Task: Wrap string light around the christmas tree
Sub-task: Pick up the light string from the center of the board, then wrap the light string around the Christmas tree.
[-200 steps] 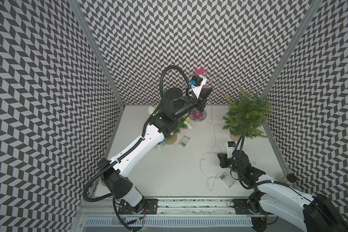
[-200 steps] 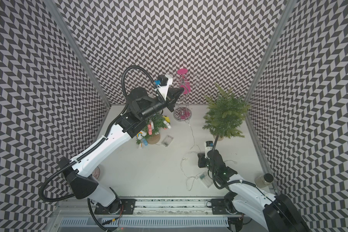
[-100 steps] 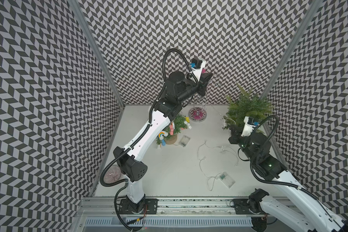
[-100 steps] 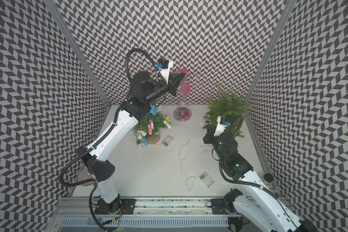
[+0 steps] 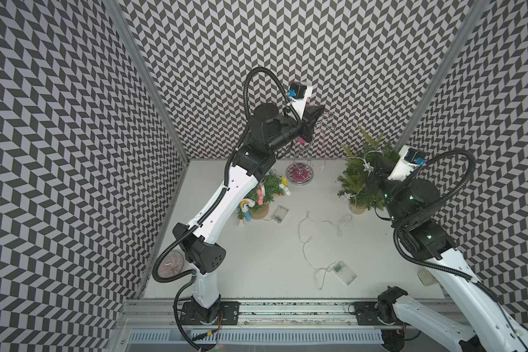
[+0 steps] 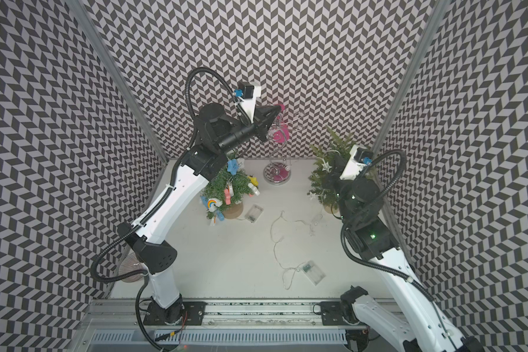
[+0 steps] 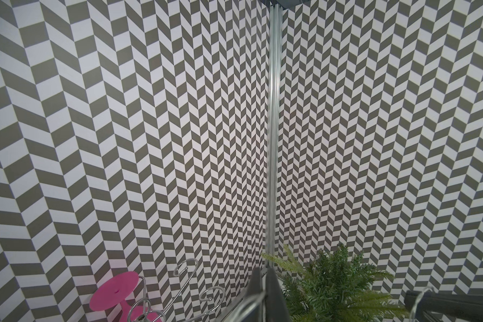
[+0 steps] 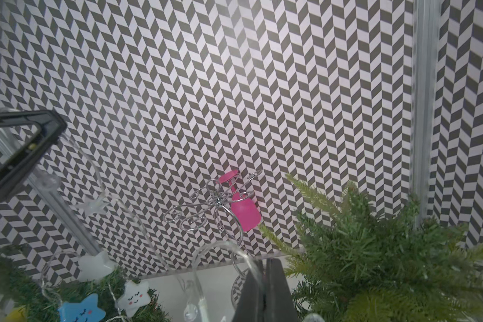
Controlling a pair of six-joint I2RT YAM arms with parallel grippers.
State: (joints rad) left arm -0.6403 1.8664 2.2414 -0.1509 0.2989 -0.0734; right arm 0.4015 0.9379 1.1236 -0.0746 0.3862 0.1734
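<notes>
The christmas tree (image 5: 358,183) (image 6: 325,183), a plain green fir in a small pot, stands at the back right of the table. My right gripper (image 8: 264,264) (image 5: 377,169) is raised against its upper branches, shut on the clear string light (image 8: 215,246). From there the wire swings across to my left gripper (image 7: 265,274) (image 5: 317,111), held high by the back wall and shut on the same wire. A star bulb (image 5: 367,166) hangs on the tree. The rest of the string (image 5: 305,231) trails over the table to its battery box (image 5: 343,272).
A smaller tree (image 5: 265,195) decorated with coloured stars stands at the back left, under my left arm, with a second battery box (image 5: 279,213) beside it. A wire stand (image 5: 299,176) with a pink glass (image 6: 279,135) stands at the back wall. A round dish (image 5: 171,263) lies at the left edge.
My right gripper has risen from the table to the tree's upper branches, pulling the string light up. My left gripper has lifted higher along the back wall.
</notes>
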